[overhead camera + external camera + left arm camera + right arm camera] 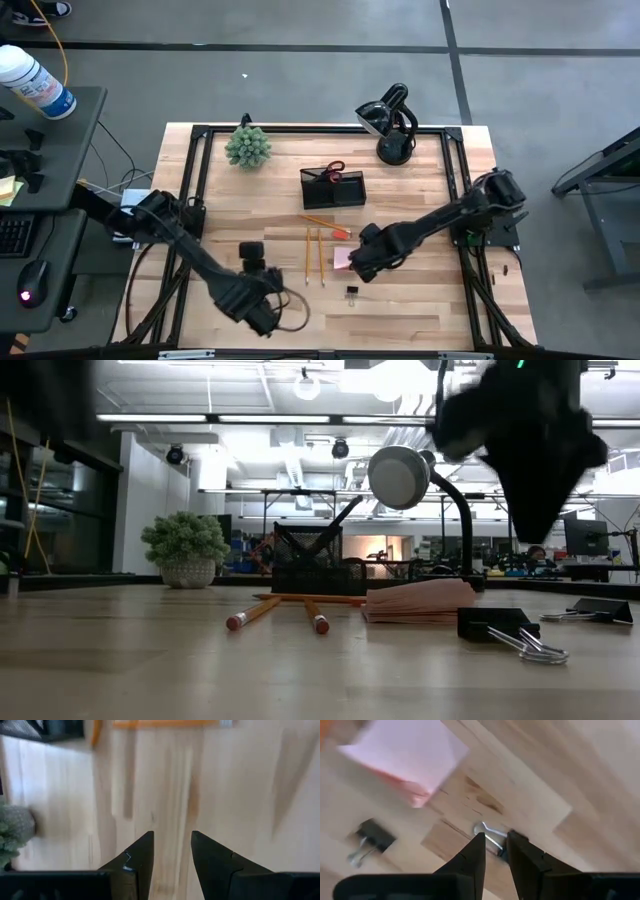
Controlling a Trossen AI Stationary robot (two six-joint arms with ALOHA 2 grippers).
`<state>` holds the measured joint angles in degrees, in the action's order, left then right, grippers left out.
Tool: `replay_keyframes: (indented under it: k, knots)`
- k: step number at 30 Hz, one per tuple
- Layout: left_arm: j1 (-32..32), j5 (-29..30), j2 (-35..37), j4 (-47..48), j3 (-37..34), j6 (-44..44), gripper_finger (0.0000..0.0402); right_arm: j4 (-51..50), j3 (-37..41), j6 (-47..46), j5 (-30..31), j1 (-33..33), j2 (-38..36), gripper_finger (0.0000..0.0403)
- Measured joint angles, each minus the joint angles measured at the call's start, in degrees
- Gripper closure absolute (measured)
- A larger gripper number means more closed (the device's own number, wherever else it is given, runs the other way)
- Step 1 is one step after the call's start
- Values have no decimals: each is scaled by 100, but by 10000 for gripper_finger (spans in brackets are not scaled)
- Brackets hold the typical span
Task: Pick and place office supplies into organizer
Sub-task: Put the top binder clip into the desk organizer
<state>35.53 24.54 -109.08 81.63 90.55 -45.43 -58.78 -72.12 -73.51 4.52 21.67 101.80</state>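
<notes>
Organizer point(333, 199) stands at rear centre of the table point(220, 195), with red-handled scissors point(335, 168) upright in it.

Findings, left to right:
1. Green plant point(248, 147) sits at the rear left corner.
2. Left gripper point(171, 835) is over bare wood at front left, fingers parted, nothing between them.
3. 2 pencils point(320, 258) lie side by side in front of the organizer; 1 further pencil point(320, 221) lies slanted behind them.
4. Pink sticky-note pad point(343, 258) lies just right of the pencil pair.
5. Right gripper point(494, 836) hangs above the table beside the pad, fingers nearly together, holding nothing, a binder clip point(487, 829) lying on the table below.
6. Second binder clip point(352, 292) lies loose near the front edge.
7. Desk lamp point(390, 125) stands at rear right.
</notes>
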Motion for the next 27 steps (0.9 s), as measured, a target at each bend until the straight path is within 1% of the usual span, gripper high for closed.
replay_keyframes:
  k: [2,7,11,16,21,24,27]
  knots:
    - [213,-30,-7,37,-127,-29,282,-124,0,-310,-245,-89,170,329]
    - [830,295,-2,6,-394,-485,282,-675,0,-843,-667,-266,289,329]
    - [1133,367,-2,82,-563,-719,282,-623,0,-1052,-986,-295,289,329]
    - [1222,552,9,521,-738,-1174,282,-548,-2,-1251,-1037,-276,361,329]
    - [1209,686,24,562,-785,-1343,282,-576,-2,-1314,-1092,-314,470,329]
    - [1211,745,24,566,-785,-1355,282,-337,-2,-1060,-1009,-330,483,329]
    - [1213,921,24,716,-785,-1348,282,-184,-4,-145,-751,-312,483,329]
